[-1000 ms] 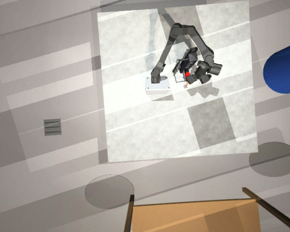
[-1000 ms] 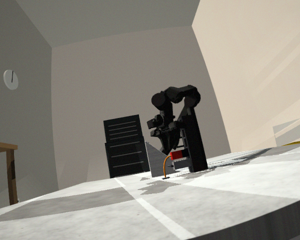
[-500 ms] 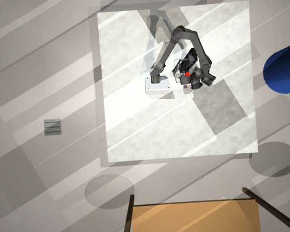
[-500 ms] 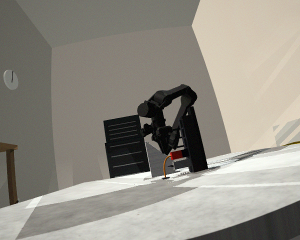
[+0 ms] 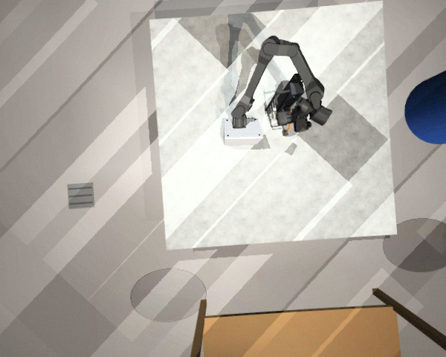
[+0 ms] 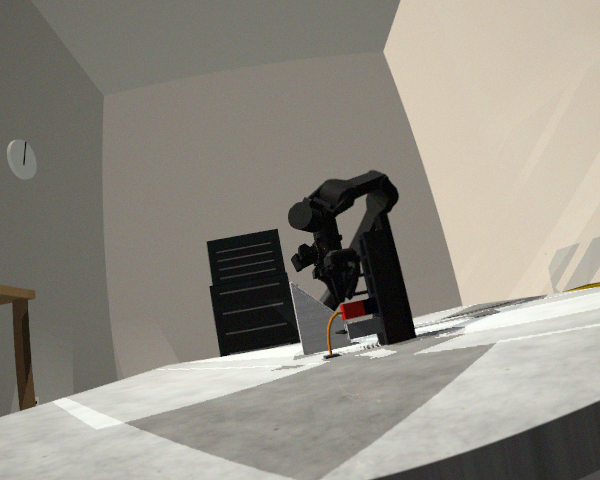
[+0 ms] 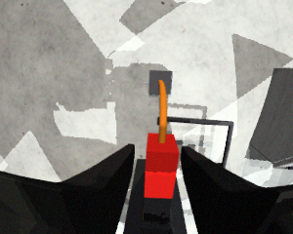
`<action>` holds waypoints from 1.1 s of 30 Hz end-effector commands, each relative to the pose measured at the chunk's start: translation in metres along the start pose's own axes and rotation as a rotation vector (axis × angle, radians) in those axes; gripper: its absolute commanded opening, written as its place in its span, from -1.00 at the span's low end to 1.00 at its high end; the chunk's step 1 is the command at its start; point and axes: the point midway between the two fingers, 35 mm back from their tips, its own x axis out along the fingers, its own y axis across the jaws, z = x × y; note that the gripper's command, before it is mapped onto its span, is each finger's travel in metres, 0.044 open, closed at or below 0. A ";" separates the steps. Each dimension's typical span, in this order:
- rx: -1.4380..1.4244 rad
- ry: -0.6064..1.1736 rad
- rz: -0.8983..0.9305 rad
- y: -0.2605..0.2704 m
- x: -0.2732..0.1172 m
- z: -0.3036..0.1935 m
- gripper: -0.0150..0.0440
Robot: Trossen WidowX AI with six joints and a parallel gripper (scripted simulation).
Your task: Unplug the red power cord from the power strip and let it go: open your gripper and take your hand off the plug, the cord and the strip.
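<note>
On the marbled table [image 6: 341, 413], going left to right in the exterior view, a wooden table edge [image 6: 5, 294] shows at the far left, then a dark drawer cabinet [image 6: 251, 291] by the back wall, then a grey wedge [image 6: 310, 322]. Just right of the wedge, an orange cord [image 6: 331, 330] arcs up from the table to the red plug [image 6: 356, 310], which sits seated in the side of the upright black strip [image 6: 388, 289]. The gripper [image 6: 344, 297] hangs directly over the plug, its tips just above the plug's top face, close but apparently not touching. From the wrist camera, the plug [image 7: 161, 166] lies in the gap between the two dark fingers, with the cord [image 7: 162, 111] running away from it. The claw stands partly open, about a third of its span, and has hold of nothing. Beyond the strip, the pale right wall catches angled light.
</note>
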 end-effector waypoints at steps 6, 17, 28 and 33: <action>0.011 0.011 -0.009 -0.003 0.003 -0.015 0.05; 0.011 0.011 -0.009 -0.003 0.006 -0.015 0.05; 0.011 0.012 -0.008 -0.004 0.015 -0.015 0.05; 0.002 0.006 -0.005 -0.002 0.013 -0.014 -0.13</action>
